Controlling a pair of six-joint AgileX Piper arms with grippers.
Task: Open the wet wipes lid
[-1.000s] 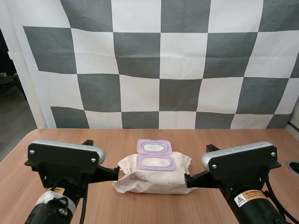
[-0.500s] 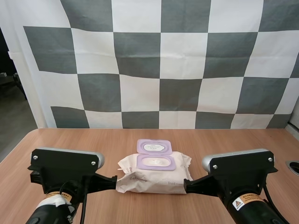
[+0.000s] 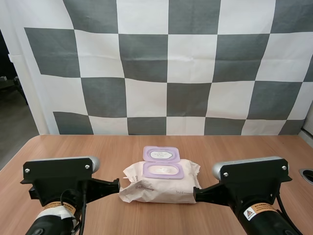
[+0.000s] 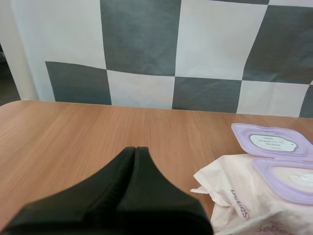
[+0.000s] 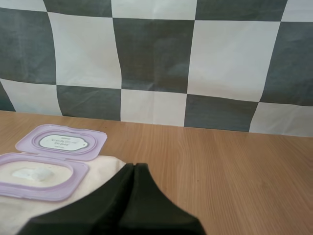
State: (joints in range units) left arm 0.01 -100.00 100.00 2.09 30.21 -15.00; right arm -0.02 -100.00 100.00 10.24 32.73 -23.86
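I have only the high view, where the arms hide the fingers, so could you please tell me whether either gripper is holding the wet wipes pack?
Observer: No. In the left wrist view, the left gripper has its fingers shut together on nothing, beside the wet wipes pack.
Operator: Thank you, and the right one?
Observer: The right gripper is likewise shut on nothing, its tip at the pack's edge. I cannot tell whether it touches.
Operator: Is anything showing in the opening?
Observer: Yes. The lid lies flipped back, and a bunched wipe sits in the opening.
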